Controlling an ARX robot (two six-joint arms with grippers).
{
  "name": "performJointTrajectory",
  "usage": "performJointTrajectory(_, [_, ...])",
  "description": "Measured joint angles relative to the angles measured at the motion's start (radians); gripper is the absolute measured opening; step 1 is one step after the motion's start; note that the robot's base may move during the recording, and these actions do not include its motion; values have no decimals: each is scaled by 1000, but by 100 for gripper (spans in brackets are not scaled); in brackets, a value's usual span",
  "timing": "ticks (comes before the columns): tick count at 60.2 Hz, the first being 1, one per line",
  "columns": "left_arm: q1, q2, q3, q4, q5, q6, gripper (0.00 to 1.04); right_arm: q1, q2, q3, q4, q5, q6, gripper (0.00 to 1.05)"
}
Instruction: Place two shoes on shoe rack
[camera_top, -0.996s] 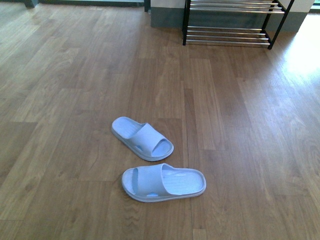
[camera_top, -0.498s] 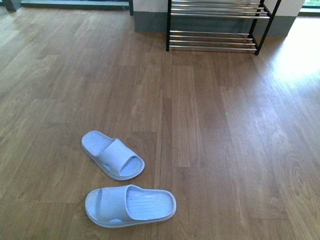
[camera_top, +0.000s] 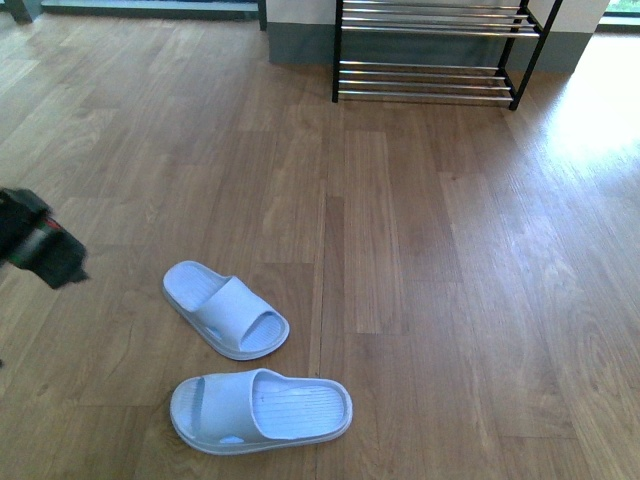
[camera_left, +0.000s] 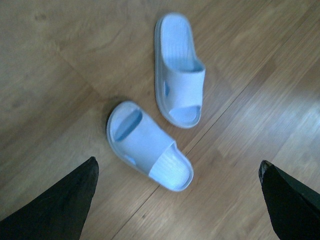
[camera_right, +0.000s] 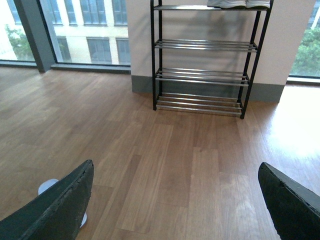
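Two light blue slide sandals lie on the wood floor: one (camera_top: 226, 309) angled, one (camera_top: 261, 410) nearer me, lying sideways. Both show in the left wrist view, the closer one (camera_left: 149, 145) and the farther one (camera_left: 179, 70). The shoe rack (camera_top: 428, 50), black frames with chrome rods, stands at the far wall. In the right wrist view the rack (camera_right: 205, 60) carries white-soled shoes (camera_right: 239, 3) on its top tier; only their soles show. My left gripper (camera_left: 177, 163) is open, above the sandals. My right gripper (camera_right: 175, 165) is open, facing the rack over bare floor.
My left arm (camera_top: 40, 250) shows blurred at the left edge of the front view. A grey skirting and wall run behind the rack. Large windows (camera_right: 75, 30) stand at the far left. Sun glare (camera_top: 600, 110) lies on the floor right of the rack.
The view shifted a second ago, moving the sandals down and left in the picture, then held still. My left arm has come into the front view at the left edge.
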Motion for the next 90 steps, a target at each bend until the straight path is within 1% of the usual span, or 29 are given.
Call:
performJointTrajectory(5, [-6, 164, 79, 0, 47, 5, 95, 0, 0, 0, 0, 0, 0, 95])
performJointTrajectory(9, [-12, 278, 143, 6, 62, 6, 95, 0, 0, 0, 0, 0, 0, 95])
performJointTrajectory(11, [-14, 348, 190, 3, 93, -7, 95, 0, 0, 0, 0, 0, 0, 95])
performJointTrajectory(16, [-23, 475, 277, 18, 135, -40, 95, 0, 0, 0, 0, 0, 0, 95])
performJointTrajectory(19, [-34, 576, 357, -5, 172, -72, 95, 0, 0, 0, 0, 0, 0, 95])
performJointTrajectory(25, [-45, 718, 485, -65, 213, -122, 95, 0, 0, 0, 0, 0, 0, 95])
performJointTrajectory(36, [-57, 900, 690, -183, 296, -211, 95, 0, 0, 0, 0, 0, 0, 95])
performJointTrajectory(39, [-63, 928, 727, -214, 299, -220, 95, 0, 0, 0, 0, 0, 0, 95])
performJointTrajectory(43, [-73, 966, 778, -253, 328, -223, 95, 0, 0, 0, 0, 0, 0, 95])
performJointTrajectory(47, [-92, 1014, 843, -303, 380, -203, 95, 0, 0, 0, 0, 0, 0, 95])
performJointTrajectory(57, [-121, 1060, 888, -393, 391, -139, 95, 0, 0, 0, 0, 0, 0, 95])
performJointTrajectory(64, [-125, 1102, 924, -430, 400, -114, 95, 0, 0, 0, 0, 0, 0, 95])
performJointTrajectory(72, [-126, 1146, 993, -502, 386, -85, 95, 0, 0, 0, 0, 0, 0, 95])
performJointTrajectory(81, [-131, 1184, 1047, -544, 374, -55, 95, 0, 0, 0, 0, 0, 0, 95])
performJointTrajectory(90, [-142, 1222, 1079, -549, 381, -41, 95, 0, 0, 0, 0, -1, 0, 95])
